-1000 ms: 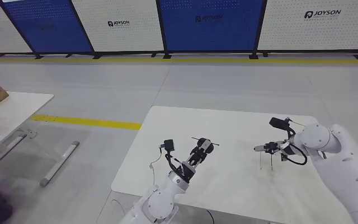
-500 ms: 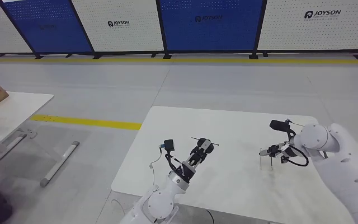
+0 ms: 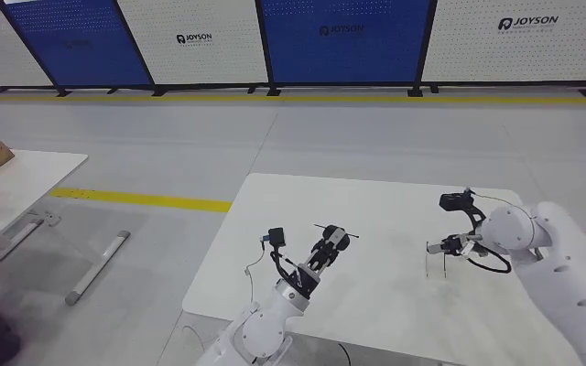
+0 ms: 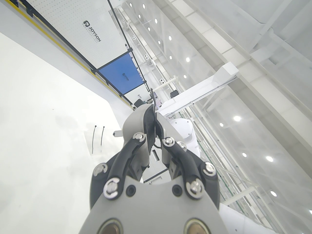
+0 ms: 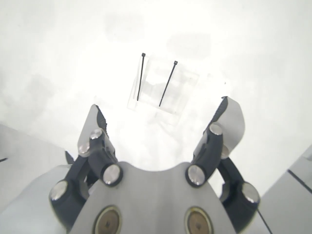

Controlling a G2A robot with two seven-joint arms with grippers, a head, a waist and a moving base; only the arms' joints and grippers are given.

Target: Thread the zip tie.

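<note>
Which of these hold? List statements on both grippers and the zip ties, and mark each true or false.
1. The left gripper is shut on a zip tie. True.
2. The right gripper has its jaws shut. False: the jaws stand wide open with nothing between them.
3. Two loose zip ties lie on a clear sheet on the white table. True.
4. The loose zip ties cross each other. False: they lie side by side and apart, without touching.
5. The right gripper is above the loose zip ties. True.
</note>
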